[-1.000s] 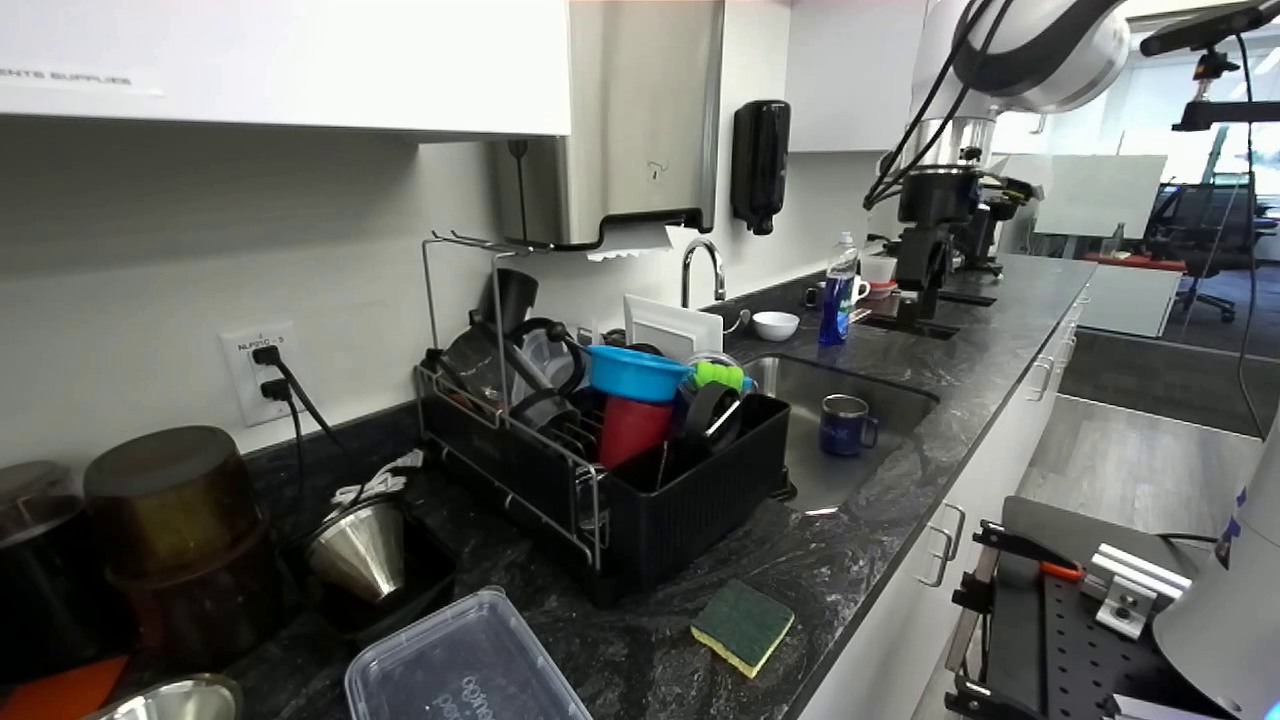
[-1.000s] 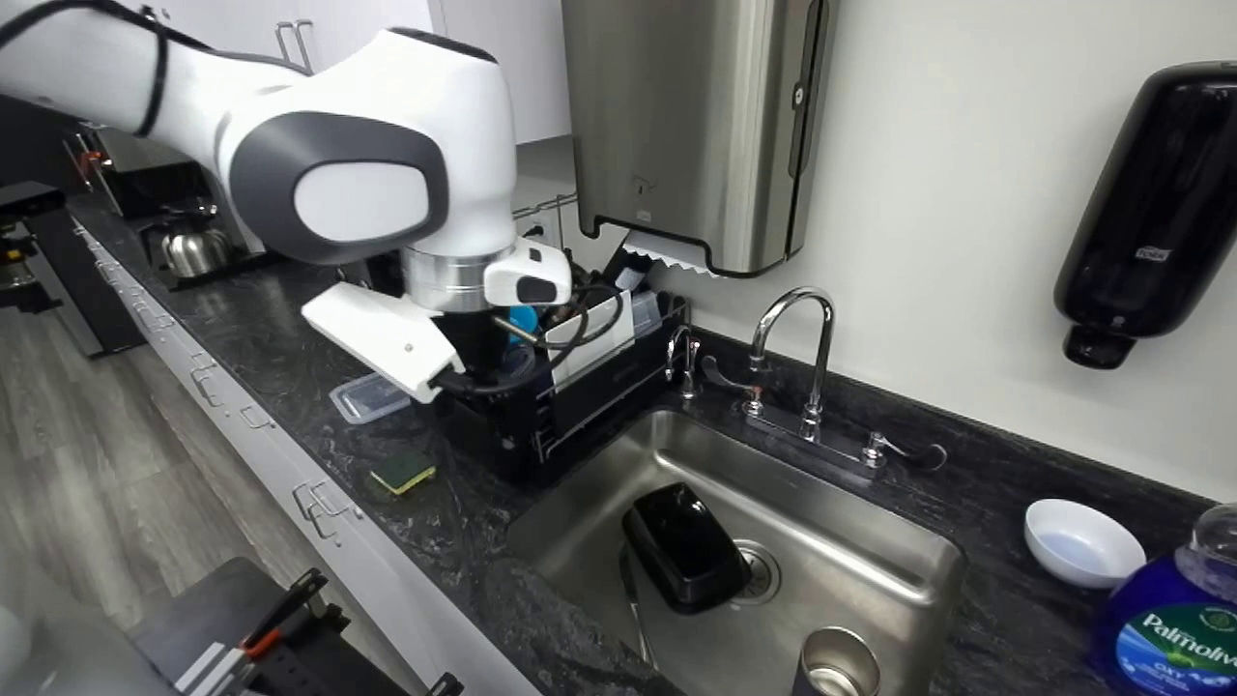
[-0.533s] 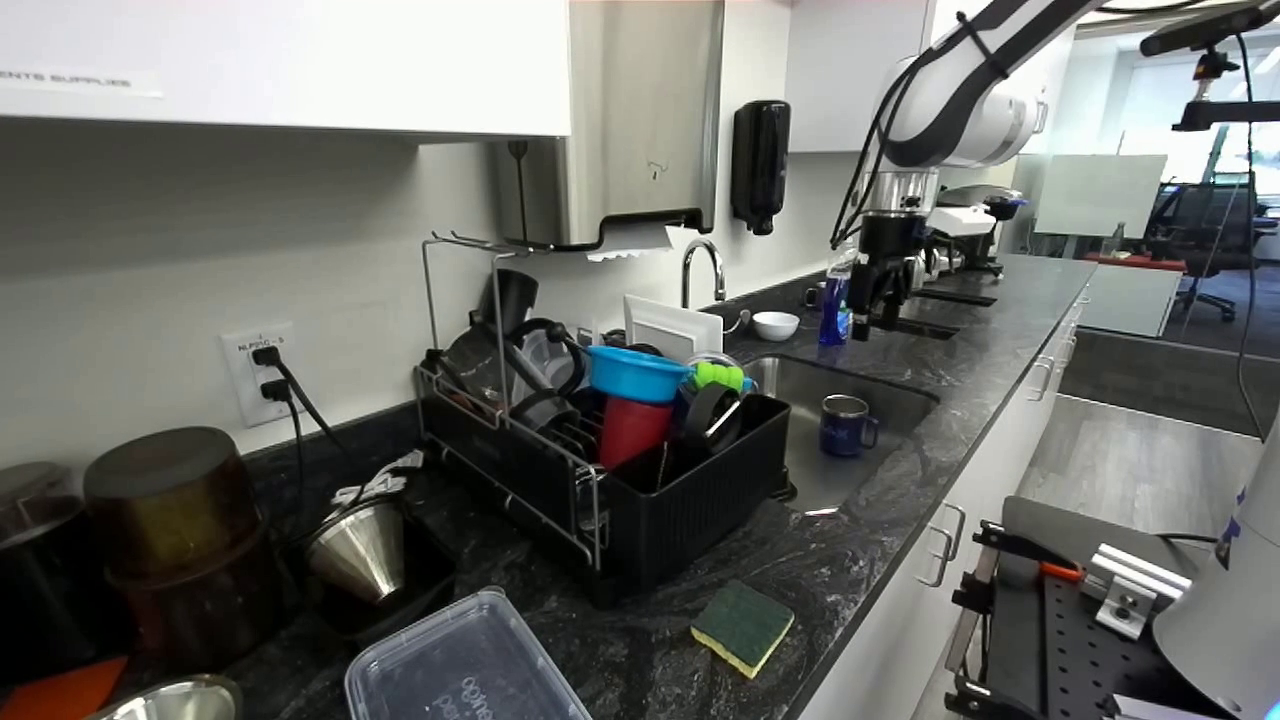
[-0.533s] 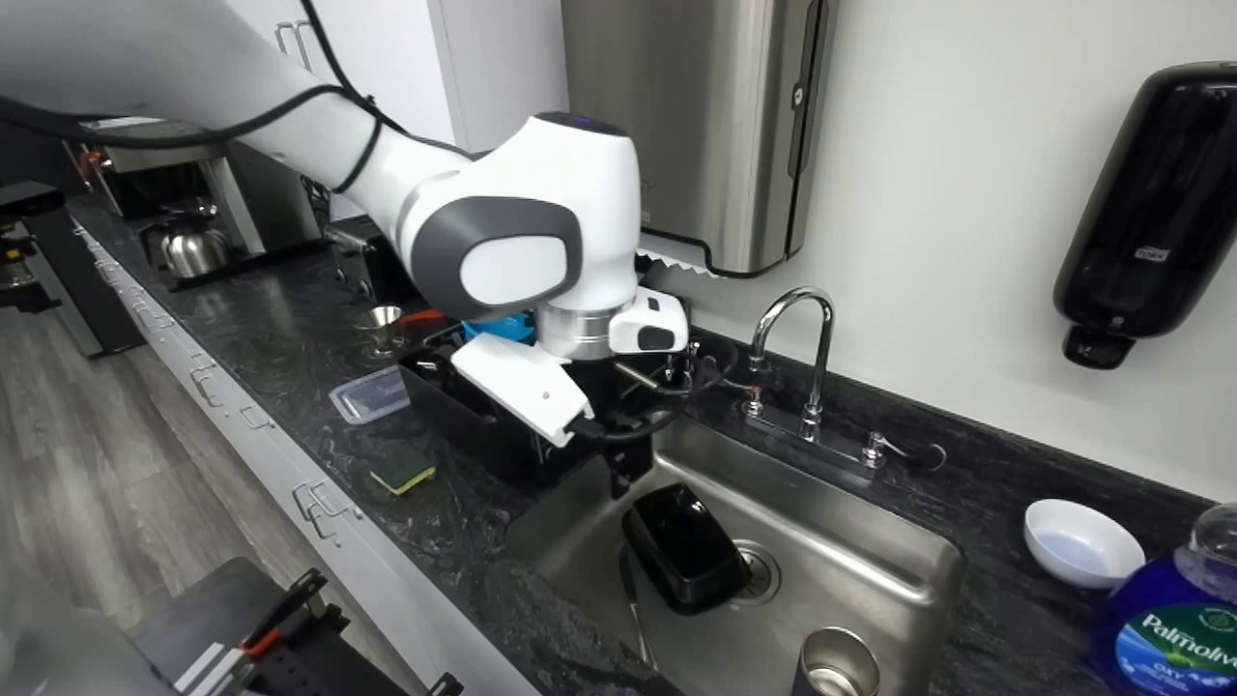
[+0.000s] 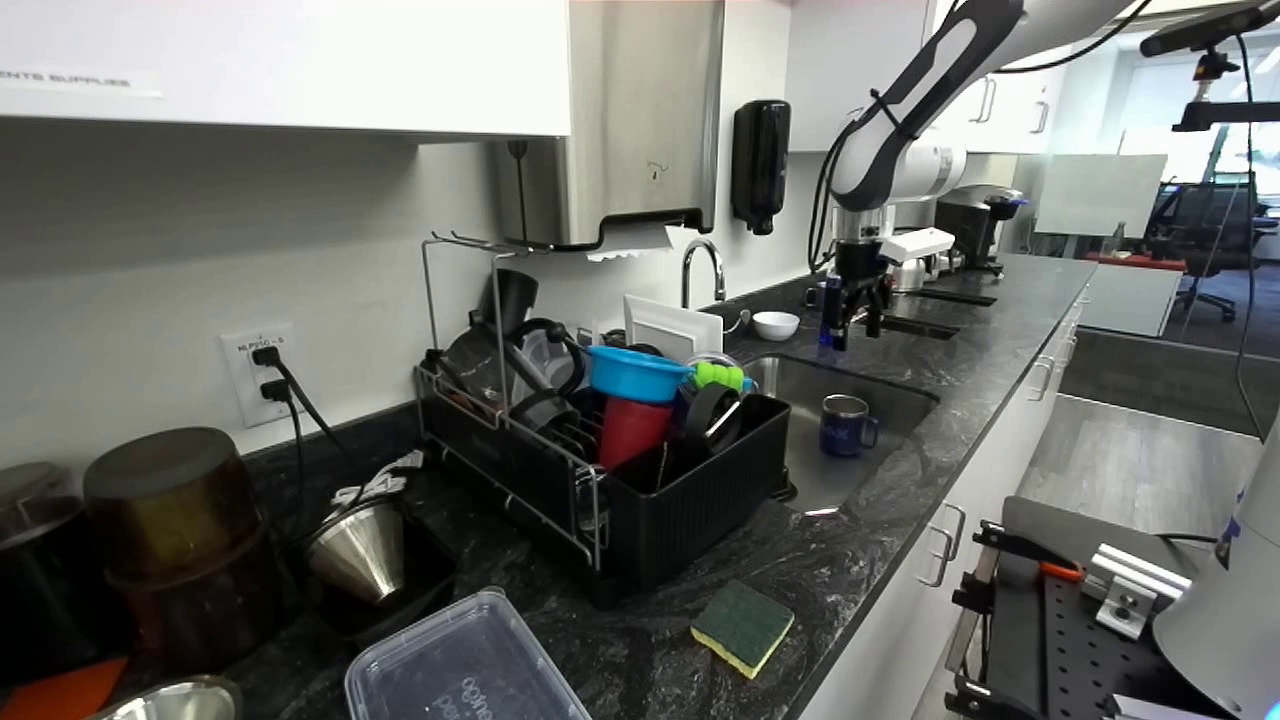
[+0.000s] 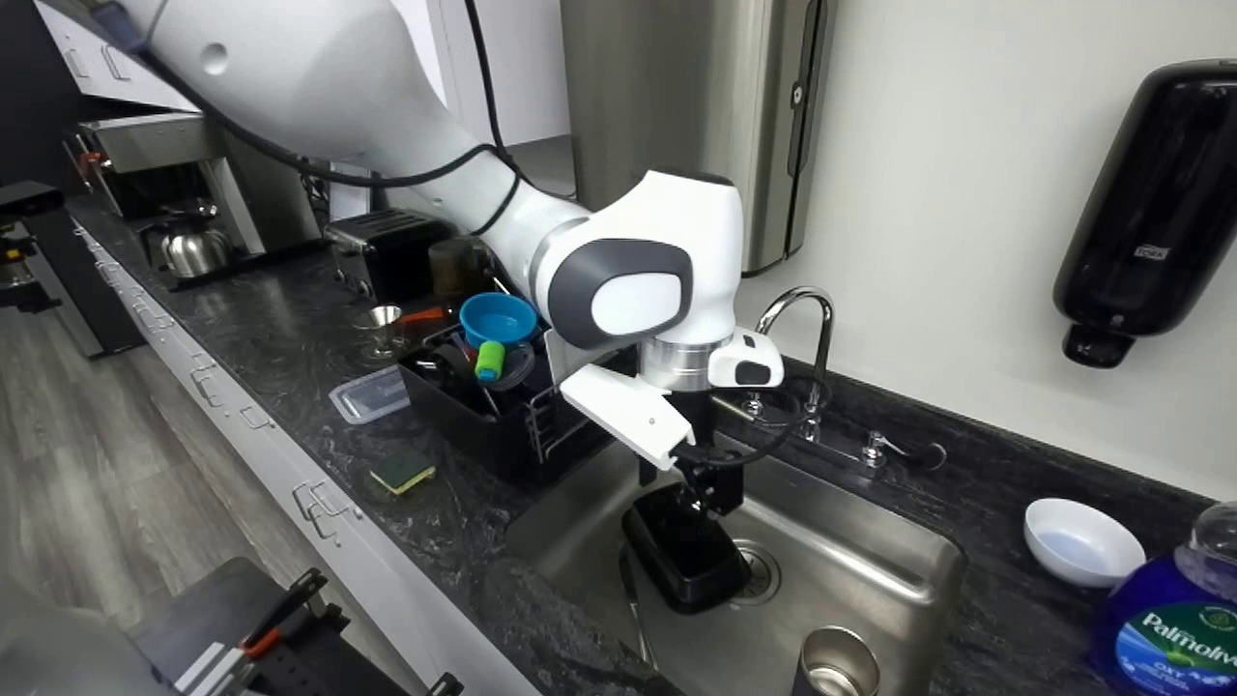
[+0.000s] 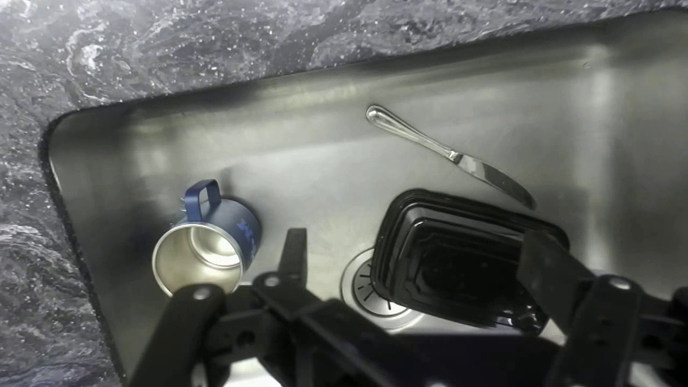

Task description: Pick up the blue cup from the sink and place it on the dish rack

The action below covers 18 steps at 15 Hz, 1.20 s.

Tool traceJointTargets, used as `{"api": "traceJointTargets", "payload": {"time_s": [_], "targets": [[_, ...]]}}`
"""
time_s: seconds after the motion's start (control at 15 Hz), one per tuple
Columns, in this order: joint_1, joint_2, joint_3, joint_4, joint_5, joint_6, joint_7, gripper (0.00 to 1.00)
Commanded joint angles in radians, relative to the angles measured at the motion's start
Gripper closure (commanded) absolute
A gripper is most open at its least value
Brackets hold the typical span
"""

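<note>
Wrist view: the pincer [image 7: 412, 242] hangs above the sink [image 7: 322, 156], jaws spread wide; the blue cup [image 7: 212, 242] stands upright inside the sink, left of and apart from the black container [image 7: 462, 258]. In an exterior view, the dish rack [image 5: 535, 480] stands on the desk [image 5: 830, 570], left of the sink.

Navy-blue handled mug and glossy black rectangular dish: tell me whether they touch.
Apart: the wrist view shows bare sink floor between the mug and the dish.
</note>
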Motion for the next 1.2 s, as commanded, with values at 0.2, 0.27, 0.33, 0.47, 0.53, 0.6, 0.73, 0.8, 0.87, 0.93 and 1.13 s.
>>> {"api": "traceJointTargets", "payload": {"time_s": [0.2,0.27,0.33,0.47,0.53,0.6,0.73,0.8,0.87,0.93,1.13], "targets": [[-0.039,0.035,0.038,0.034,-0.009,-0.004,0.025,0.00],[-0.038,0.032,0.038,0.033,-0.009,-0.004,0.025,0.00],[-0.039,0.031,0.038,0.033,-0.009,-0.004,0.025,0.00],[-0.040,0.031,0.038,0.033,-0.009,-0.004,0.025,0.00],[-0.040,0.032,0.038,0.033,-0.009,-0.004,0.025,0.00],[-0.040,0.031,0.038,0.033,-0.009,-0.004,0.025,0.00],[-0.040,0.032,0.038,0.033,-0.009,-0.004,0.025,0.00],[-0.040,0.032,0.038,0.033,-0.009,-0.004,0.025,0.00],[-0.040,0.031,0.038,0.033,-0.009,-0.004,0.025,0.00],[-0.040,0.032,0.038,0.033,-0.009,-0.004,0.025,0.00],[-0.040,0.032,0.038,0.033,-0.009,-0.004,0.025,0.00]]}}
